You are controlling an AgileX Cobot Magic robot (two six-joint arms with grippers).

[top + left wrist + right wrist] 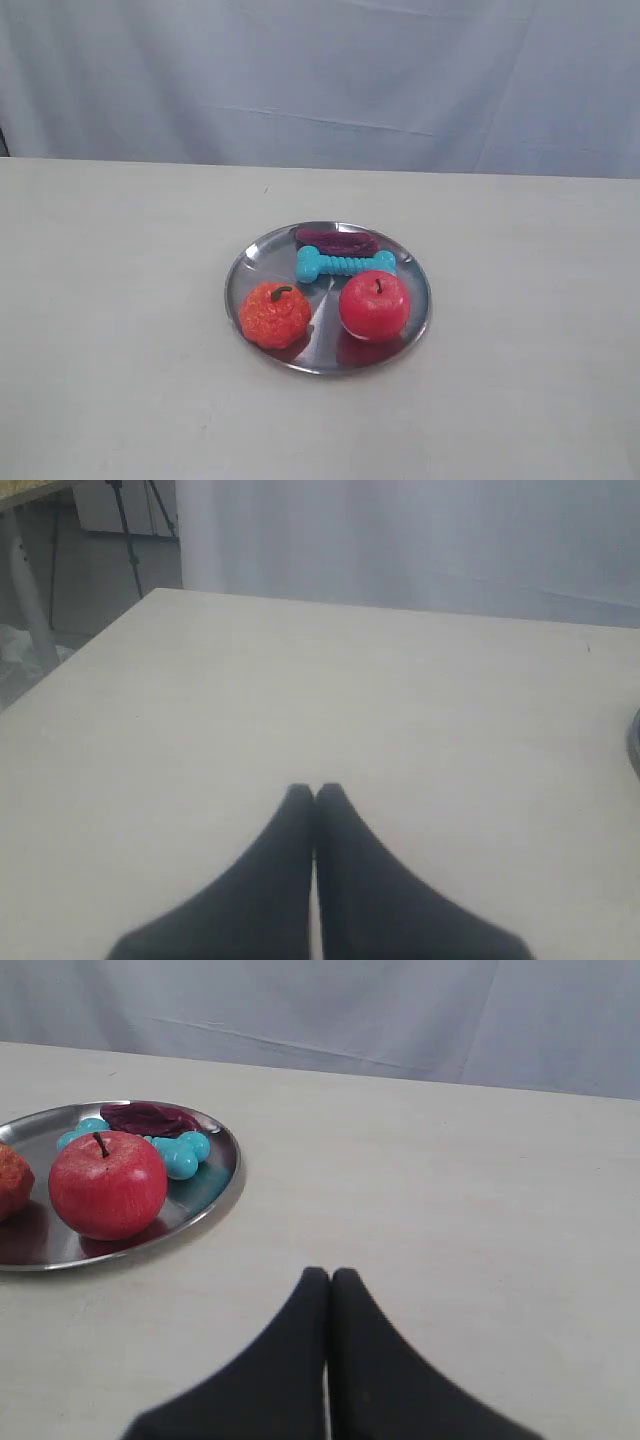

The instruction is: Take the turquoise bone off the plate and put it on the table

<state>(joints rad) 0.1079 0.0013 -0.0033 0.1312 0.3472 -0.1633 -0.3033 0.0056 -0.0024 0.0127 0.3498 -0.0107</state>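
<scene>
Item: turquoise bone [346,264], flat on plate [258,262] between purple piece [337,240] and red apple [375,305]; judged light, springy rubber, ribbed shaft the best hold; left claw [316,792] and right claw [329,1275] pinched closed, empty.

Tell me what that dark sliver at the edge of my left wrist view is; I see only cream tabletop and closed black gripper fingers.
Observer: Probably the rim of a round shiny silver metal plate; a small turquoise rubber bone lies on it.
Operator: Anything else on it?
Observer: A red apple, a bumpy orange fruit and a dark purple flat piece beside the bone.
Operator: And the right gripper?
Observer: The right gripper is shut, over the cream table, apart from the plate.
</scene>
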